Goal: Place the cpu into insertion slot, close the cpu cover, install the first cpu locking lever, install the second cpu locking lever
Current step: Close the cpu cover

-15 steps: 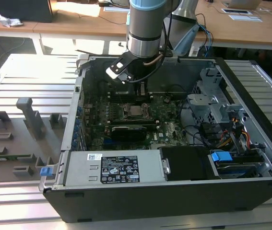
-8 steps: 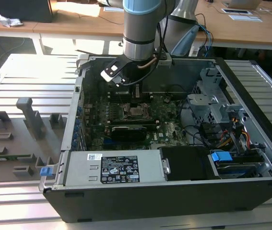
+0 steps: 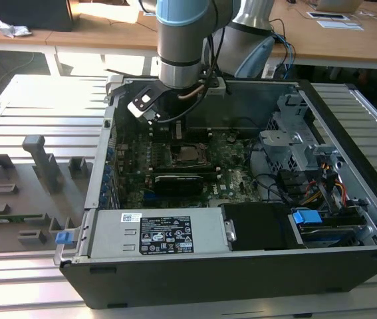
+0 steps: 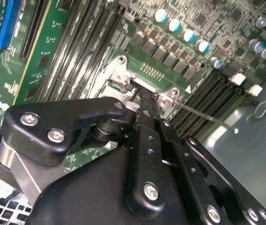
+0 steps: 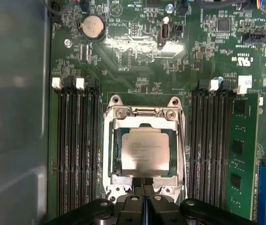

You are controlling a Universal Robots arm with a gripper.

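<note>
1. My arm (image 3: 181, 40) drops almost straight down from the far side into the open computer case (image 3: 175, 282). The wrist hangs over the middle of the green board.
2. My gripper (image 5: 144, 186) points down at the socket. The two black fingers are pressed together, and I see nothing between them. In the second wrist view the gripper's (image 4: 144, 96) tips sit right at the rim of the cpu cover, touching it or just above it.
3. The cpu (image 5: 144, 151) lies flat in the insertion slot (image 5: 172, 140). The cpu cover (image 5: 109, 154) is folded down around it, with the silvery top showing through the window.
4. A thin lever rod (image 4: 198, 113) juts out from the socket just beside my fingertips and runs over the neighbouring slots.
5. Banks of long black memory slots (image 5: 76, 140) flank the socket closely on both sides. One bank holds a green memory module (image 5: 238, 154).
6. In the exterior view a black card (image 3: 181, 181) lies just nearer than the socket. A grey drive cage (image 3: 294, 133) with loose cables stands to that view's right.
7. Lines of print run across the cpu's top. A small white sticker and a large black label with white print sit on the grey power-supply box (image 3: 155, 232) along the near wall.
</note>
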